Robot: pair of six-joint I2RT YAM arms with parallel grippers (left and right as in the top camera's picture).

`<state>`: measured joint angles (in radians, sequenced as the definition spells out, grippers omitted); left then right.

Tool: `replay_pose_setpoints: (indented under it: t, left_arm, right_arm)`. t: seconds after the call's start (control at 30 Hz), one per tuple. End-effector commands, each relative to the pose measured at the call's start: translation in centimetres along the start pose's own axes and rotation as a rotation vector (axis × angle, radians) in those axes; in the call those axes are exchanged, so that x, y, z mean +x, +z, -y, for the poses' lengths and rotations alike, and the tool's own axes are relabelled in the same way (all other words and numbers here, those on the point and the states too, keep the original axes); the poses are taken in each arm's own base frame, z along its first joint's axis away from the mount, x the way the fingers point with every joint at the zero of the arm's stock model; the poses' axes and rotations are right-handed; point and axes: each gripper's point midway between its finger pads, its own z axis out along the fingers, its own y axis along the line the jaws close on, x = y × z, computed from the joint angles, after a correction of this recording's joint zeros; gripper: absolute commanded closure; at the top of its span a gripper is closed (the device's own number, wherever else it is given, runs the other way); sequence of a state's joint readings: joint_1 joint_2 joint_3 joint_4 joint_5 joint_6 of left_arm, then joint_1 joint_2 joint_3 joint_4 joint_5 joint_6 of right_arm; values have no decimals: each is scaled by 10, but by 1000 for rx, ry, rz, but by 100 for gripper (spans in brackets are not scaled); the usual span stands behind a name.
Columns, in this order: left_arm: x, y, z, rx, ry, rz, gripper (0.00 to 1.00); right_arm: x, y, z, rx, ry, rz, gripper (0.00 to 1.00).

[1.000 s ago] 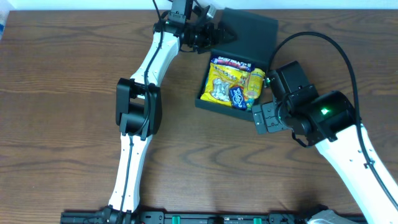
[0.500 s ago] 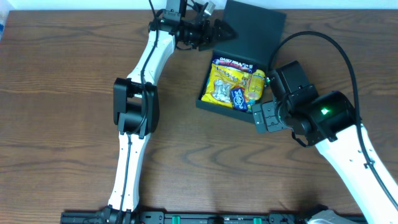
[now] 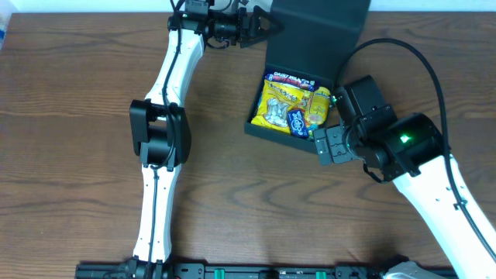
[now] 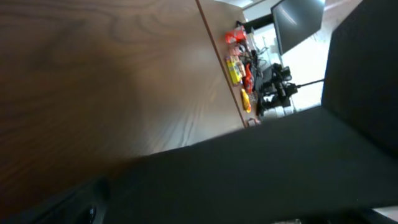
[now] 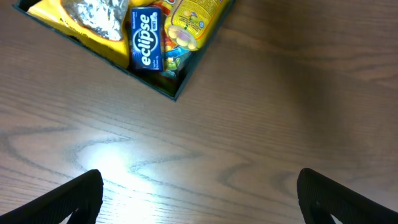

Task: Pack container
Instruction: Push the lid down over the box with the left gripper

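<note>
The dark container (image 3: 256,124) stands open at centre back, holding yellow snack packets (image 3: 280,101) and a blue Eclipse gum pack (image 3: 297,120). Its flap lid (image 3: 314,35) is raised and tilted up at the far side. My left gripper (image 3: 262,23) is at the lid's left edge and appears shut on it. The dark lid (image 4: 249,174) fills the lower part of the left wrist view. My right gripper (image 3: 325,143) is open and empty, low over bare table just in front of the container's near right corner (image 5: 177,93). The gum pack (image 5: 146,40) shows there too.
The wooden table (image 3: 77,155) stretches to the left and front of the container. The left arm (image 3: 159,132) runs up the middle left. The table's far edge, with cables and a monitor (image 4: 292,25) beyond, shows in the left wrist view.
My left gripper has moved left and toward the table's back edge, and the lid has swung up from lying flat. The right arm and the container's contents have not moved.
</note>
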<state>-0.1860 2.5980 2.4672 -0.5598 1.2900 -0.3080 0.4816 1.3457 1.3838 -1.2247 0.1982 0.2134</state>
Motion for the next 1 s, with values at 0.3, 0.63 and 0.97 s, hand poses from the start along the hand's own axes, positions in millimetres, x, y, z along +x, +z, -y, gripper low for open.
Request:
replay_pose_setpoints:
  t: [0.3, 0.63, 0.97]
  left_arm:
    - [17, -11, 24, -43, 43, -52, 4]
    - [40, -43, 66, -246, 116, -107, 4]
    - [74, -75, 111, -365, 105, -184, 4]
  right_arm:
    - [-1, -2, 3, 10, 24, 14, 1]
    - [-5, -2, 2, 6, 35, 31, 1]
    - [-4, -2, 2, 7, 50, 26, 1]
